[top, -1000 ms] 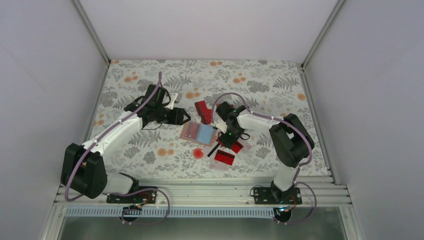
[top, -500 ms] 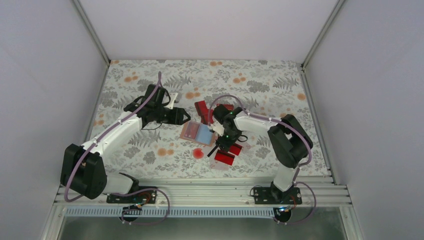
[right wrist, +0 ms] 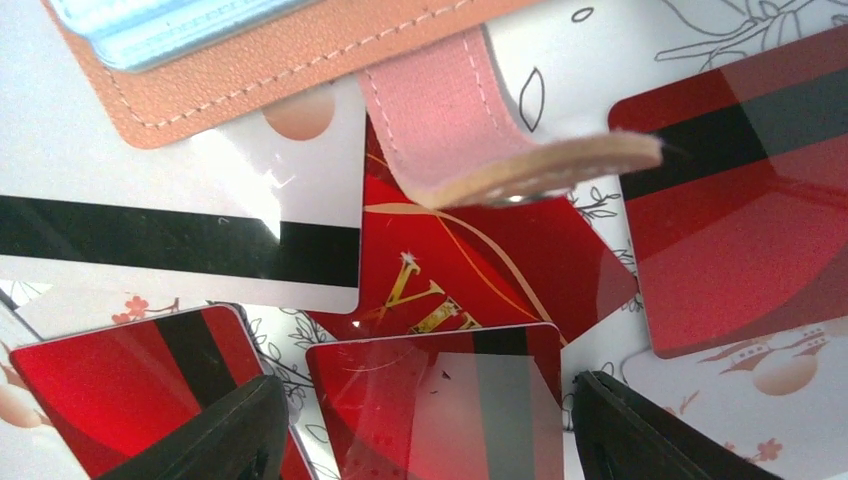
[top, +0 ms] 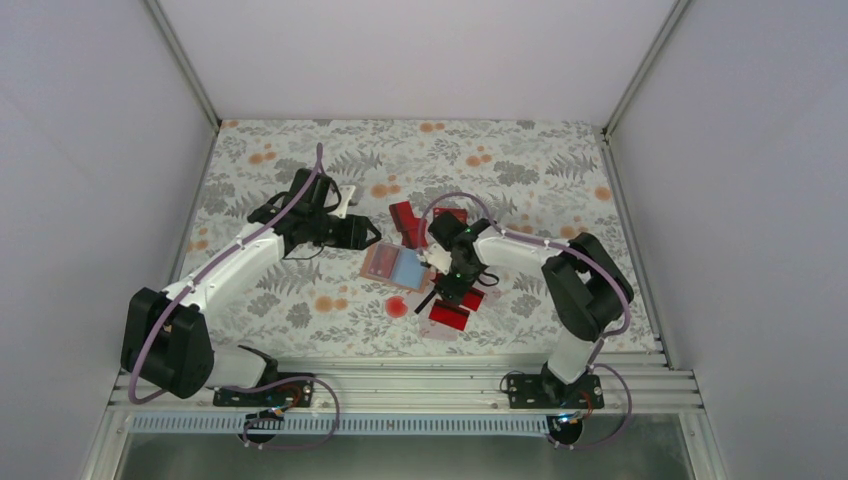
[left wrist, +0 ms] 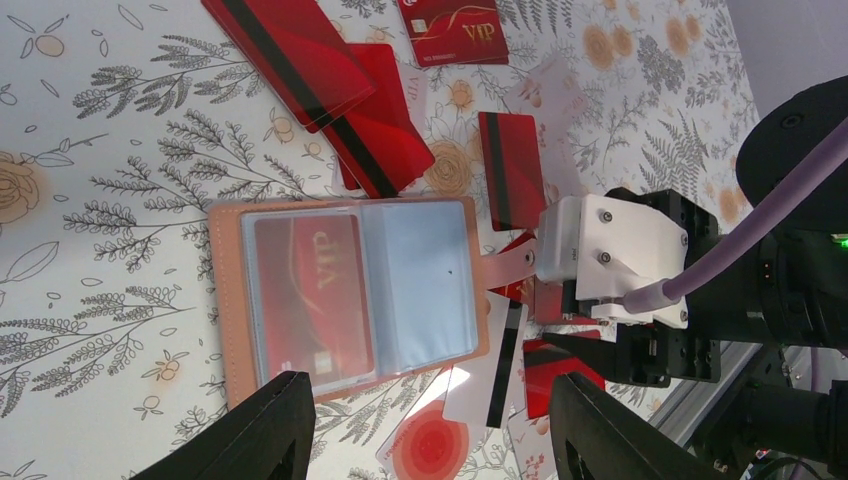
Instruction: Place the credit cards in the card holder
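Floral tabletop point(top: 560, 160) with the card holder point(left wrist: 350, 290) lying open at centre, one red card point(left wrist: 310, 300) tucked inside. Loose credit cards point(right wrist: 440, 400) lie beside it. Left gripper point(left wrist: 430, 390) hovers and right gripper point(right wrist: 430, 395) is down among the cards, jaws apart, holding nothing.

Bright, even, diffuse light; shadows soft.
Glare streaks the glossy credit cards point(right wrist: 430, 400) in the right wrist view, whose dark fingers point(right wrist: 215, 440) blur at the lower edge; overhead, the worktop point(top: 300, 160) is evenly lit.
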Tool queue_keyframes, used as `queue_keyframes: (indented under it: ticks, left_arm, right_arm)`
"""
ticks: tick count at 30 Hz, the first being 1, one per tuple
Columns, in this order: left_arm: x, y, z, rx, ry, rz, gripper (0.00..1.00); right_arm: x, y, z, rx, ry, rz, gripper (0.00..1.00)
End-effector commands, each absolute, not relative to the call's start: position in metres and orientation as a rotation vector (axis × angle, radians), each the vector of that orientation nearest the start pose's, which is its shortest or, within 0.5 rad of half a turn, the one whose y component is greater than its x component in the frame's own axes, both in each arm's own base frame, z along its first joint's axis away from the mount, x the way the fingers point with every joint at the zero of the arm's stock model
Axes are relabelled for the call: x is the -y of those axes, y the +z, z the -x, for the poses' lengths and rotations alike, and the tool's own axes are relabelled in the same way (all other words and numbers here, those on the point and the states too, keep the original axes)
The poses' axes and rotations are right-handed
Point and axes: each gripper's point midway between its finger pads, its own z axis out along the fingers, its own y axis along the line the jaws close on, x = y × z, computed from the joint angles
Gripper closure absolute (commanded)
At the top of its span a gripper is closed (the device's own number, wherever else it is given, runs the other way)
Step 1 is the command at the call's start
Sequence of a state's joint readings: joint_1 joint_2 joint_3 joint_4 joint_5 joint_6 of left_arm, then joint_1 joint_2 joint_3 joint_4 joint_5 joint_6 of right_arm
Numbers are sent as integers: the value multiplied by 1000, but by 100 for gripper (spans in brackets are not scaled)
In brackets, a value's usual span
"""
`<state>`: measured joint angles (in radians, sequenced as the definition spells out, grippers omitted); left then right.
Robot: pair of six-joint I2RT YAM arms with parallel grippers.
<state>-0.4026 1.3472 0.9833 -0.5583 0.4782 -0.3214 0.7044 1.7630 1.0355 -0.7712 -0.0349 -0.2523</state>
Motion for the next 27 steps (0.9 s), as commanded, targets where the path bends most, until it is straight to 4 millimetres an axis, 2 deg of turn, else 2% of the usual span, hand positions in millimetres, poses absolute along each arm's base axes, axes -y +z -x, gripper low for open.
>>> queue_keyframes:
  ticks: [1,8,18,22,24,27]
  left_arm:
    - [210,169,-292,-2521,-873,-343,40]
    - [210,170,-292,-2520,-868,-352,40]
    - [210,167,-291,-2521,-872,-339,40]
    - [208,168,-291,-2519,-859,-346,40]
    - [208,167,-291,-2522,-852,-349,40]
    - [207,165,-290,-2525,-846,-354,40]
  right_arm:
    - [-156,-28,-217,-2851,-107,1492,28]
    - [-146,-28,-226,-2880,-72,1428,30]
    - [-150,-34,-217,-2917,-5,1456,34]
    - [-152,-39,-215,-2928,18,1474,39]
    - [-154,-39,-215,-2934,28,1469,46]
    - [-153,-39,-215,-2942,23,1460,47]
